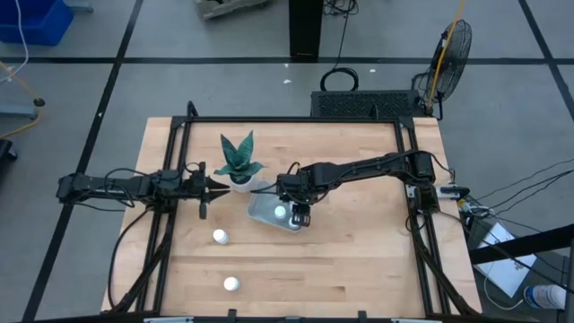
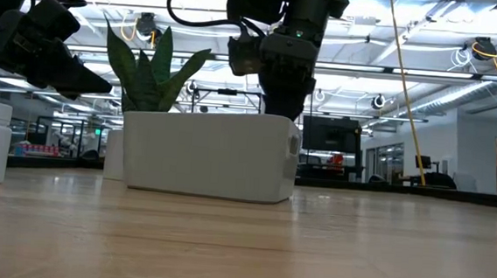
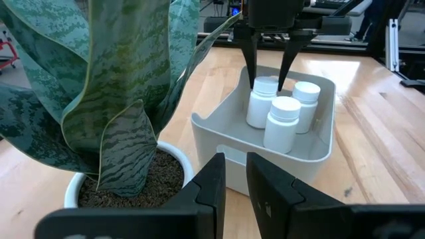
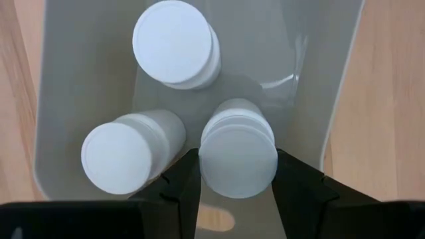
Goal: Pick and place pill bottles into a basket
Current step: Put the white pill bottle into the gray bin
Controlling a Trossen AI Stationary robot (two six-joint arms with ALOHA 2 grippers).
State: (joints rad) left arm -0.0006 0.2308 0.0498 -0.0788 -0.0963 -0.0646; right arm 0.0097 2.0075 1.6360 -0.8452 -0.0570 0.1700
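The pale grey basket (image 1: 267, 210) sits mid-table and holds three white pill bottles. Two of them (image 4: 176, 43) (image 4: 123, 156) stand free on its floor. My right gripper (image 4: 236, 189) reaches down into the basket and is shut on the third bottle (image 3: 263, 101). Two more bottles (image 1: 220, 236) (image 1: 231, 283) stand upright on the wood nearer the front edge. My left gripper (image 3: 236, 174) hovers partly open, left of the basket and beside the potted plant (image 1: 239, 163), holding nothing. My right gripper pinches the bottle just under its round cap (image 4: 238, 156), one finger (image 3: 251, 61) on each side. The fingers come steeply from above, pointing down into the basket. The bottle stays upright, low inside the basket; whether its base touches the floor I cannot tell.
The spiky green plant in its white pot (image 3: 119, 189) stands against the basket's far left corner, between my left gripper and the basket. Black rails (image 1: 170, 224) run along the table's left and right sides. Bare wood spreads to the right of the basket.
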